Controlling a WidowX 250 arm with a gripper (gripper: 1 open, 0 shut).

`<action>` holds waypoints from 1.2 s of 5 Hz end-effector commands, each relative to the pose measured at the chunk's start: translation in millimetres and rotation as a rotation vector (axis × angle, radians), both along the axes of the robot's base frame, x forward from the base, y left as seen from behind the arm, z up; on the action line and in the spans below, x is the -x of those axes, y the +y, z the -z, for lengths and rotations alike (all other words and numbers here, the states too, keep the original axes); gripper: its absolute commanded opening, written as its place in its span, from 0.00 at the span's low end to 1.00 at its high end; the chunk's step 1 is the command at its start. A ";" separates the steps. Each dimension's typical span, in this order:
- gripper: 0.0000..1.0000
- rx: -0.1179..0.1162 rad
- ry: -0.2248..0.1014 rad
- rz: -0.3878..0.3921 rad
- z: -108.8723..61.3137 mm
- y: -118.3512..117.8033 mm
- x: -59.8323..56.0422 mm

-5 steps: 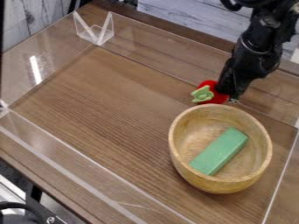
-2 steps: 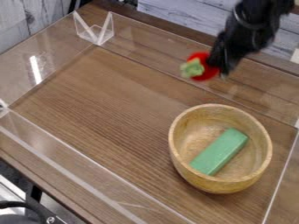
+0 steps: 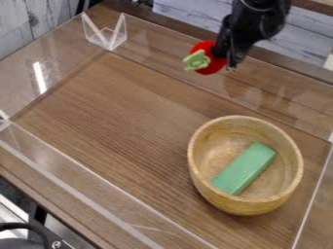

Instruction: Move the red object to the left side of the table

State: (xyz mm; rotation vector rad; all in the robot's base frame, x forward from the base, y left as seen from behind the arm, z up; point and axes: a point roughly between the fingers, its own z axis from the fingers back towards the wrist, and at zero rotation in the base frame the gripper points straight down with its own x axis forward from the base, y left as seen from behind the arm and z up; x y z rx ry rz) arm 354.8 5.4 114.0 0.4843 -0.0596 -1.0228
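Note:
The red object (image 3: 202,57), a small strawberry-like toy with a light-green leafy end, hangs in the air above the far right part of the table (image 3: 117,126). My black gripper (image 3: 215,56) comes down from the top right and is shut on it. The toy's red body sticks out to the left of the fingers, its green end leftmost. It is well clear of the tabletop.
A wooden bowl (image 3: 208,165) holding a green rectangular block (image 3: 244,168) sits at the near right. Clear acrylic walls (image 3: 53,180) edge the table. A small clear stand (image 3: 104,32) is at the far left corner.
My gripper has lifted the red object from the tabletop beside the bowl and carried it up and to the left. The bowl and block stayed put.

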 end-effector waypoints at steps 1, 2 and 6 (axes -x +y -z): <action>0.00 0.019 -0.067 -0.029 -2.5 16.2 -20.6; 0.00 0.034 -0.072 0.023 -0.3 9.8 -14.9; 0.00 0.053 -0.108 0.013 -0.9 4.0 -3.2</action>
